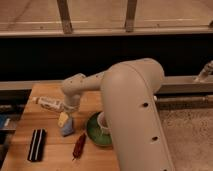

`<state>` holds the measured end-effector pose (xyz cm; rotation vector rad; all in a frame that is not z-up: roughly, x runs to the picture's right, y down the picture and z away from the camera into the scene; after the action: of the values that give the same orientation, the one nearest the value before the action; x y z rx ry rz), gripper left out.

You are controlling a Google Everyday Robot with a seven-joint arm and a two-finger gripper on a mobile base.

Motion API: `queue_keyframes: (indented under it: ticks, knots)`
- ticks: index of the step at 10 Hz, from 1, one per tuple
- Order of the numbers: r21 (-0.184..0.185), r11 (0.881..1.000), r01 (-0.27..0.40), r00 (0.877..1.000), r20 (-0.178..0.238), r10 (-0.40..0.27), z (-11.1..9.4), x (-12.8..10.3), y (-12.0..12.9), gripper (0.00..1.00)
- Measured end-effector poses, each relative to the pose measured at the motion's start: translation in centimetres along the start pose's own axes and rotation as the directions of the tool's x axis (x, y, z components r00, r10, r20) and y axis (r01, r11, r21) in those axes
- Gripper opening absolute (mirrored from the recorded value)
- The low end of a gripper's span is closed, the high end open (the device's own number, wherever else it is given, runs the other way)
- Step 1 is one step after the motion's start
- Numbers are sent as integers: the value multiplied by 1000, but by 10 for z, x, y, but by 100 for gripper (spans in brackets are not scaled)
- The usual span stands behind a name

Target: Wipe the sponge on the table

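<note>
The light-blue sponge point(67, 131) lies on the wooden table point(30, 120), left of the green plate point(93, 134). My gripper point(64, 119) hangs at the end of the white arm, pointing down directly over the sponge's far end. It stands open, and its tips are at or just above the sponge. The sponge's near end shows below the gripper; the far end is hidden behind it. The arm's big white link fills the right foreground and hides the table's right side.
A white cup point(103, 122) stands on the green plate. A dark red tool point(79, 145) lies in front of the sponge, a black-and-white striped bar point(36, 145) near the left front corner. A pale bottle point(49, 103) lies on its side behind the gripper.
</note>
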<state>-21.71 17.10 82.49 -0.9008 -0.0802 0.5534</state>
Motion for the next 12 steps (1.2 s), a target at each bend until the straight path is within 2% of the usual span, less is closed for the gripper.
queue_keyframes:
  ticks: [2, 6, 10, 12]
  knots:
    - [-30, 1000, 4, 1000, -2, -4, 12, -3, 1, 80]
    - [-64, 998, 16, 1000, -5, -17, 28, -7, 7, 79]
    - [-50, 998, 34, 999, -23, -35, 28, -10, 14, 42]
    - [-41, 999, 32, 999, -26, -33, 24, -8, 14, 20]
